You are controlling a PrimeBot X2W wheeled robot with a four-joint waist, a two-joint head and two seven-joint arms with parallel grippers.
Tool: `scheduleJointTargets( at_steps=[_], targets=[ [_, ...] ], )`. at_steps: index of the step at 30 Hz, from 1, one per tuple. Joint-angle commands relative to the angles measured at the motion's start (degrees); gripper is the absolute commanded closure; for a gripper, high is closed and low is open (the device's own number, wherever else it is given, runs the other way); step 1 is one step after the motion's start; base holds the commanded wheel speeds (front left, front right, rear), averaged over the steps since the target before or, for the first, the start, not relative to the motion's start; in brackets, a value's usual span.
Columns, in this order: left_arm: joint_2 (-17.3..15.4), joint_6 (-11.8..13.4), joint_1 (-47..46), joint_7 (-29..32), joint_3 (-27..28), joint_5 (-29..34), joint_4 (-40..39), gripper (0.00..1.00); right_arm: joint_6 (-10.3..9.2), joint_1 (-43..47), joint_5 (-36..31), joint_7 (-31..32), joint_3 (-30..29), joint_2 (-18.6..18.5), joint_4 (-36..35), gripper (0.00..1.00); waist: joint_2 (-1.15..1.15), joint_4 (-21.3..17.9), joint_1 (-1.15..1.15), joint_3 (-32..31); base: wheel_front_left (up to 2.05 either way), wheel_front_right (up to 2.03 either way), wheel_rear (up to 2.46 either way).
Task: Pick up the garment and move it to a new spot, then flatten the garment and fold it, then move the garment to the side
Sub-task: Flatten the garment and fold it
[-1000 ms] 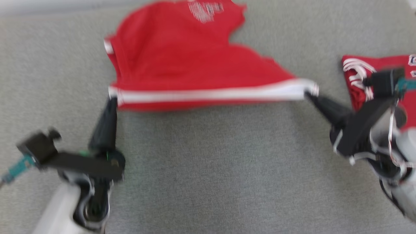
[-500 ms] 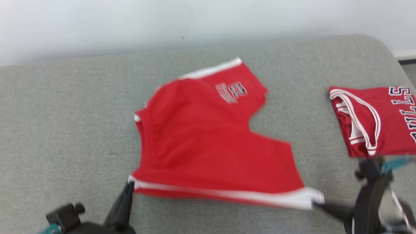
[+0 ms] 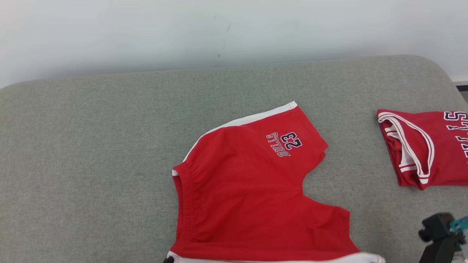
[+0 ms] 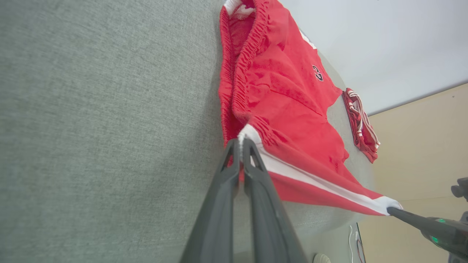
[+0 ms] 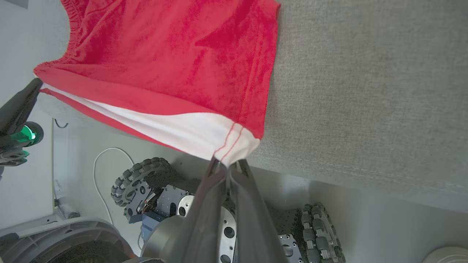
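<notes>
Left wrist view: red shorts between left claw and right claw; both clenched on corners

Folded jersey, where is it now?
Head view: the folded jersey lies flat at the far right of the grey padded surface, apart from the red shorts to its left.

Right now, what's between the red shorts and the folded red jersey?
Bare grey fabric cushion separates red shorts from folded red jersey, in the head view.

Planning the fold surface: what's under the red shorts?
Grey cushion under most of the shorts; the corner pinched by the right hand hangs past its front edge, above the robot's wheeled base. Anything between fabric and cushion is covered.
</notes>
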State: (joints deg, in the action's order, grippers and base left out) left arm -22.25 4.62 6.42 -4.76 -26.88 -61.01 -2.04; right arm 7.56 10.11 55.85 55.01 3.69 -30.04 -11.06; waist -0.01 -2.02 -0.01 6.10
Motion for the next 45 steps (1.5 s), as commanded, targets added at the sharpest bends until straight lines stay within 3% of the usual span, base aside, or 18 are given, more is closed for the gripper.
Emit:
scheduleJointTargets(
  at_steps=[1,6,13,26,42,43,44,45],
  targets=[
    [0.32,0.35,-0.13,0.03,-0.01,-0.38,-0.56,1.0,-0.16,-0.71,-1.76,0.37,-1.35,0.83,-0.93,1.0,0.01,0.21,0.01,0.07,0.0,0.0,0.0],
    [2.56,0.0,-5.24,0.82,-0.38,-0.72,-1.72,1.0,-0.15,-8.39,-6.47,3.02,-3.54,3.92,-2.37,1.0,0.01,0.87,0.01,0.67,0.0,0.0,0.0],
    [5.72,-1.15,-14.38,0.23,-0.28,0.63,1.92,1.0,-0.16,-22.92,-12.42,0.5,-0.4,2.74,4.95,1.0,0.01,2.46,0.01,2.84,0.0,0.0,0.0],
    [10.88,-0.74,-29.25,-5.54,-0.27,6.93,13.43,1.0,-0.16,-48.74,-17.93,-15.45,14.43,-1.1,25.32,1.0,0.01,5.86,0.01,10.16,0.0,0.0,0.0],
    [15.44,-1.54,-40.17,-8.69,0.56,9.01,22.13,1.0,-0.16,-64.69,-19.98,-30.41,23.67,0.73,43.66,1.0,0.01,8.5,0.01,16.37,0.0,0.0,0.0],
    [15.62,-1.67,-40.38,-8.91,0.64,9.09,22.55,1.0,-0.16,-65.2,-19.85,-31.11,24.18,0.94,44.54,0.67,0.01,8.56,0.01,16.46,0.0,0.0,0.0],
    [15.79,-1.68,-40.54,-9.04,0.81,9.15,22.97,0.62,-0.16,-65.62,-19.62,-31.84,24.62,1.16,45.3,0.0,0.01,8.6,0.01,16.51,0.0,0.0,0.0],
    [15.96,-1.67,-40.7,-9.16,0.93,9.23,23.36,0.0,-0.16,-65.98,-19.23,-32.54,25.02,1.46,46.04,0.0,0.01,8.62,0.01,16.51,0.0,0.0,0.0]
  ],
)
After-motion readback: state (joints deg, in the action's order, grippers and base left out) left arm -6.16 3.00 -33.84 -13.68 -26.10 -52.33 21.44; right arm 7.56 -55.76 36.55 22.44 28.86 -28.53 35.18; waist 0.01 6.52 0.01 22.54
